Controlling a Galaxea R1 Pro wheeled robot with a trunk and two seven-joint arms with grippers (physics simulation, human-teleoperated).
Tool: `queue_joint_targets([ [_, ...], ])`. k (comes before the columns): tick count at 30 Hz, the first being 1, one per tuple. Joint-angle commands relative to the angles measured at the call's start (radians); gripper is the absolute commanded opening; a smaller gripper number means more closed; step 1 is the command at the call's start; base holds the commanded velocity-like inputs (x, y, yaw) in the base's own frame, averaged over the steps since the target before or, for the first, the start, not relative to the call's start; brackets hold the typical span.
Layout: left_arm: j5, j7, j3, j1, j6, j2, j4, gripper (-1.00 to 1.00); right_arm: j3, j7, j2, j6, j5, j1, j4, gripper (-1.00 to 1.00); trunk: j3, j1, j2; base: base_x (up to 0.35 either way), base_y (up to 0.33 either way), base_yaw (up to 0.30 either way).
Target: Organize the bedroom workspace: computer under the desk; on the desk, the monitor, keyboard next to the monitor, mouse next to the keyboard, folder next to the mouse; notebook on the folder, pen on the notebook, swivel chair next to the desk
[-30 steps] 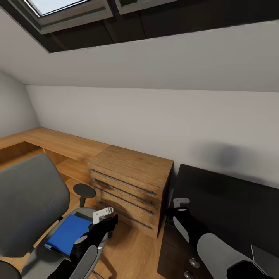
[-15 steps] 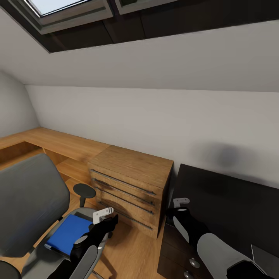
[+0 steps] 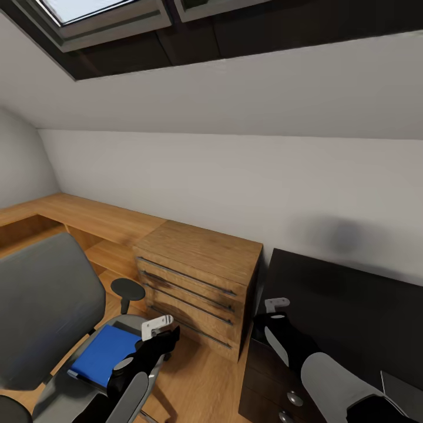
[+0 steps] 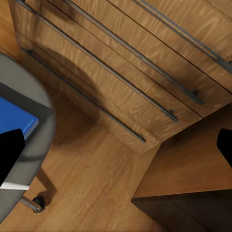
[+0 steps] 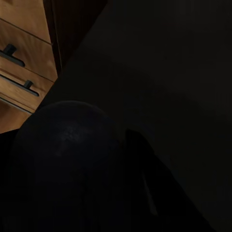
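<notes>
Blue folder (image 3: 103,351) is lying flat on the grey seat of the swivel chair (image 3: 44,308), down in the lower left of the head view. Chair's backrest fills the left edge, with one black armrest pad sticking up beside the seat.

Left gripper (image 3: 157,326) hangs just above the seat's right edge, right beside the folder's near corner, not touching it as far as I can tell. In the left wrist view its two dark fingertips (image 4: 9,152) sit at opposite edges of the frame, so the jaws are spread wide with nothing between them. That view also catches the folder's corner (image 4: 17,121) on the seat.

Middle of the frame is a light-wood chest of drawers (image 3: 200,276) standing on the wood floor against the white wall.

Glossy black desk (image 3: 352,311) takes up the lower right. Right gripper (image 3: 276,305) is over its near-left corner; jaws open or closed, can't tell, since the right wrist view is nearly all dark.
</notes>
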Motion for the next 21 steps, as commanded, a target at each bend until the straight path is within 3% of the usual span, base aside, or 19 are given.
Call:
queue_joint_targets([
  [1,0.008,0.009,-0.003,-0.001,0.001,0.001,-0.002,1.0,0.008,-0.009,-0.001,0.005,-0.017,0.0,0.017,-1.0,-0.001,0.0,-0.001,0.0,0.0,0.0],
  [17,0.008,0.009,-0.002,-0.001,0.0,0.004,0.0,1.0,0.009,-0.011,-0.002,0.005,-0.017,0.0,0.013,-1.0,-0.001,0.0,-0.001,0.0,0.0,0.0],
  [21,0.008,0.009,-0.001,-0.001,0.0,0.004,0.0,1.0,0.009,-0.012,-0.003,0.005,-0.016,0.0,0.009,-1.0,0.011,-0.015,0.027,0.0,0.0,0.0],
])
